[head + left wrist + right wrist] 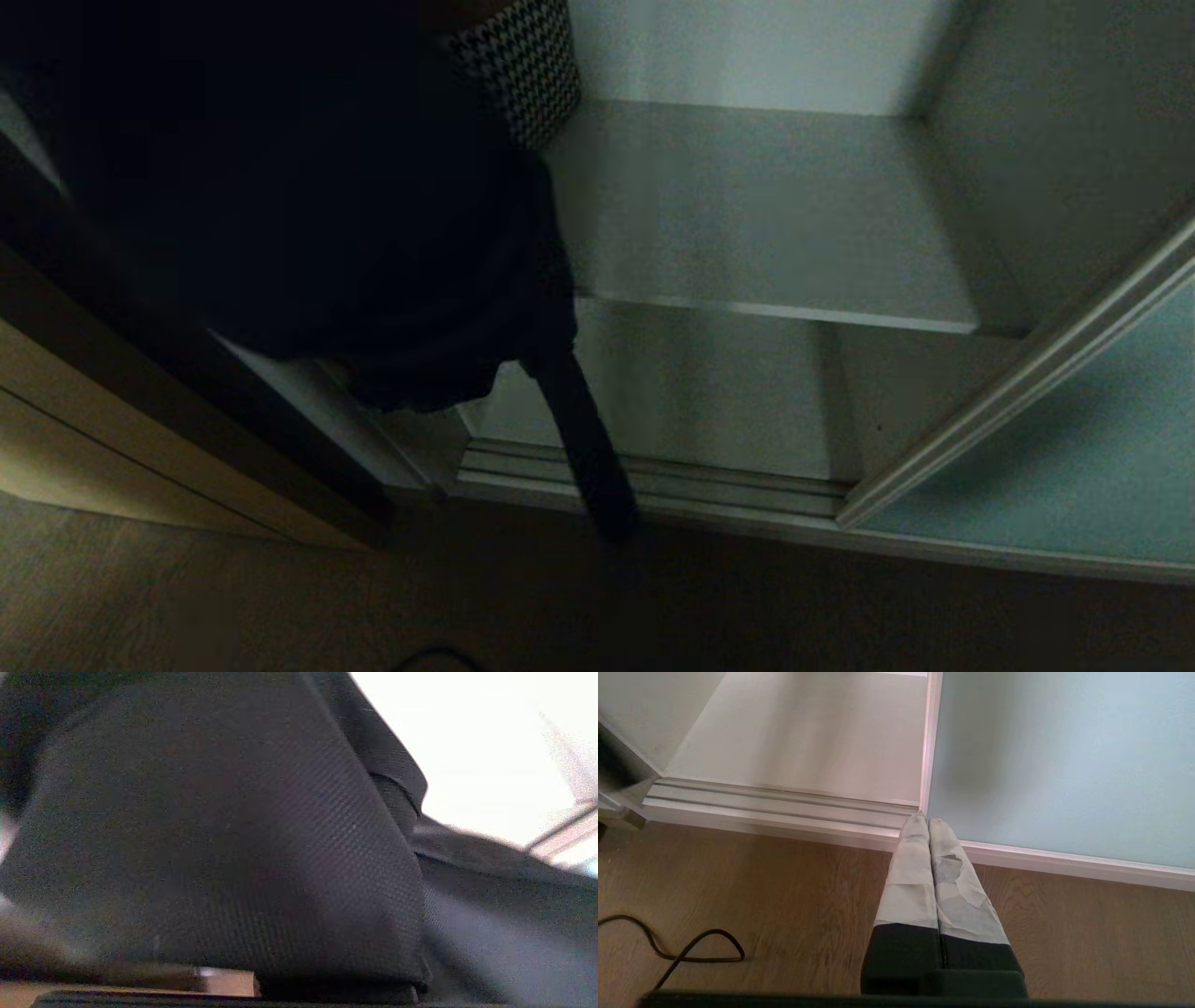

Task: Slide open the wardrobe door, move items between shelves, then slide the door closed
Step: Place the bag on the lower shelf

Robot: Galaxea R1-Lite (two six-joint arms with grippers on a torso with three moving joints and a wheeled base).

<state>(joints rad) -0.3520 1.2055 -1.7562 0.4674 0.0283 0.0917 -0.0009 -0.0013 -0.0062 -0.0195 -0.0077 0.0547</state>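
My left hand is clenched on the black bag (308, 215), carrying it high before the open wardrobe so its strap (588, 448) hangs clear of the shelf (766, 215). Right hand (928, 822) idles clenched by the door (1064, 756).

The right gripper (928, 820) is showing two long, tapering fingers (910, 877) wrapped in pale grey tape that is wrinkling and peeling in patches on one side. Below the tape, the fingers are widening into smooth black blocks, and these are sitting on a black crosspiece. A dark strip of the wrist housing is running along the near edge of each wrist view.
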